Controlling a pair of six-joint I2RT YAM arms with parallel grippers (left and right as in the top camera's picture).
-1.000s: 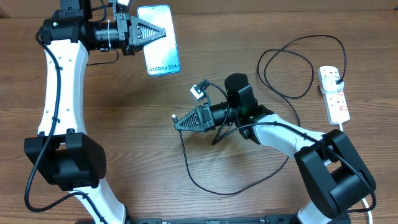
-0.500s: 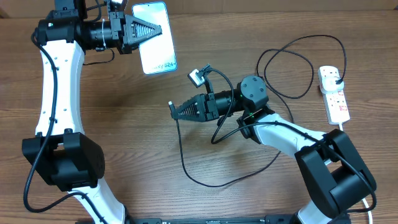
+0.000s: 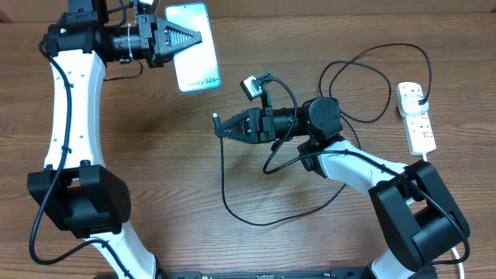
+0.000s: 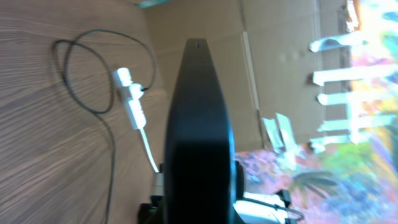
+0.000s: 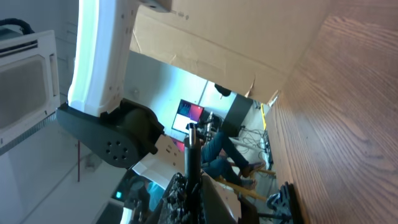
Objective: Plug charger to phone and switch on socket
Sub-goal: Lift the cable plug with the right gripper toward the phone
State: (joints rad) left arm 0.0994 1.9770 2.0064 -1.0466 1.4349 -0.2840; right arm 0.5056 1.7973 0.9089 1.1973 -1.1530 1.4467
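Observation:
My left gripper (image 3: 188, 37) is shut on the phone (image 3: 195, 45), lifted above the table's far left; its blue-white screen faces up, the "Galaxy" end nearest me. In the left wrist view the phone (image 4: 198, 124) shows edge-on as a dark slab. My right gripper (image 3: 220, 124) is shut on the charger's connector tip (image 3: 216, 118), pointing left, below and right of the phone. The black cable (image 3: 232, 205) hangs from it in a loop over the table. In the right wrist view the tip (image 5: 191, 152) sticks up between the fingers. The socket (image 3: 416, 118) lies at the far right with the black plug (image 3: 419, 95) in it.
The cable's far end loops (image 3: 364, 81) on the wood left of the socket. The socket's white cord (image 3: 425, 159) runs toward the front. In the left wrist view the socket (image 4: 129, 99) lies on the table below. Cardboard walls stand behind the table.
My right gripper has risen and moved up-left with the connector tip, closer to the phone. The left gripper shifted the phone slightly a second ago and has held still since.

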